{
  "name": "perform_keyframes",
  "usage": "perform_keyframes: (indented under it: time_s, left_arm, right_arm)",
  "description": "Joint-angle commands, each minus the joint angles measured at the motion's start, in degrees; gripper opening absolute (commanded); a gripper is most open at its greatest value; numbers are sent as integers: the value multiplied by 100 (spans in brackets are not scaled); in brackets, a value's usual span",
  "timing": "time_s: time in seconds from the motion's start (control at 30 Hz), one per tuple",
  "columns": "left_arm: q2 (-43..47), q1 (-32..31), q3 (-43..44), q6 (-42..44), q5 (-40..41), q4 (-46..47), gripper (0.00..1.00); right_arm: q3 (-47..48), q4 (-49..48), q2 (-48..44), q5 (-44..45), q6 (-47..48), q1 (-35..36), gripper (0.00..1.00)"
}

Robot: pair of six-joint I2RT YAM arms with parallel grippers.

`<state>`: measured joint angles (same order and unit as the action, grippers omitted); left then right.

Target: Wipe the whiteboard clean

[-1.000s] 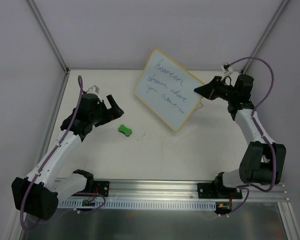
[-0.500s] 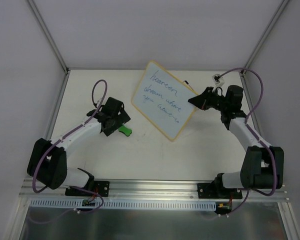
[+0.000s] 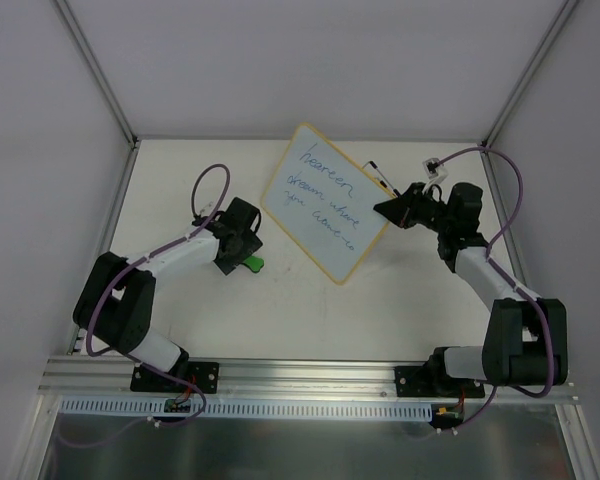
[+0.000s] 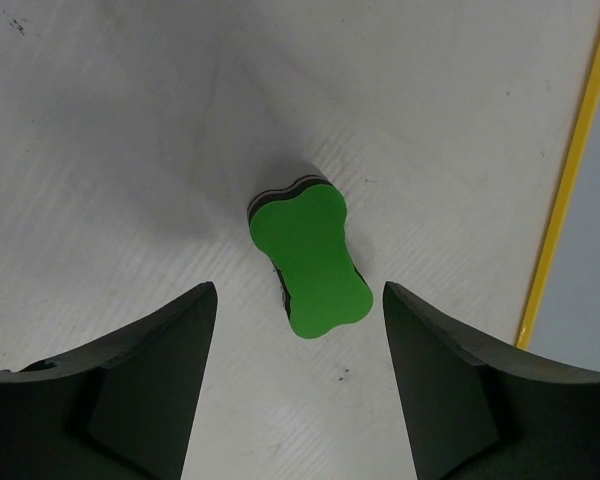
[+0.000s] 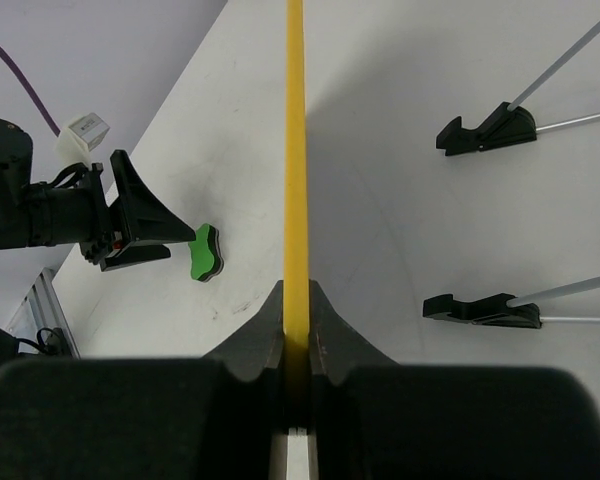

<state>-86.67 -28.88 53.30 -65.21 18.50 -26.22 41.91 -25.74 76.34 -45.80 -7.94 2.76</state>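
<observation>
Eraser [image 4: 312,262]: small, green, bone-shaped, dark layer underneath; laid flat on the tabletop [image 3: 310,310], left of centre.
Tabletop: white, faintly scuffed, marked with a few dark specks.
Walls [image 3: 280,60]: plain pale panels, joined by grey metal corner posts [image 3: 95,70].
Rail [image 3: 310,375]: aluminium, fixed along the near edge; slotted strip [image 3: 310,408] set just below.

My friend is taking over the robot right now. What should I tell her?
Left gripper: open, one jaw on each side of the green eraser, not touching it.
Right gripper: shut on the yellow frame of the whiteboard, holding it tilted.
Done: board gripped. The blue writing is all there; nothing wiped.
Left to do: close on the eraser, lift it, rub the writing off.
</observation>
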Motion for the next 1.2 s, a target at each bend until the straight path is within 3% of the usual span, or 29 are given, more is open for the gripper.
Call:
perform_keyframes:
  time_s: [0.0,0.43,0.67,1.17]
  left_arm:
    - [-235,-47,155,-290,66,-77,68]
    - [-798,-65,427,-291,92,-85,52]
    - [-781,-65,567,-317,110,-85,57]
    - [-983,-56,725,-440,22,-155,57]
  right_arm:
    - [-104,-292,-172,124,329,75,0]
    - [-218,-274,-295,89,320,93,0]
    - [-245,-274,-295,54,329,93,0]
    - [-245,-274,-233,19,311,102,0]
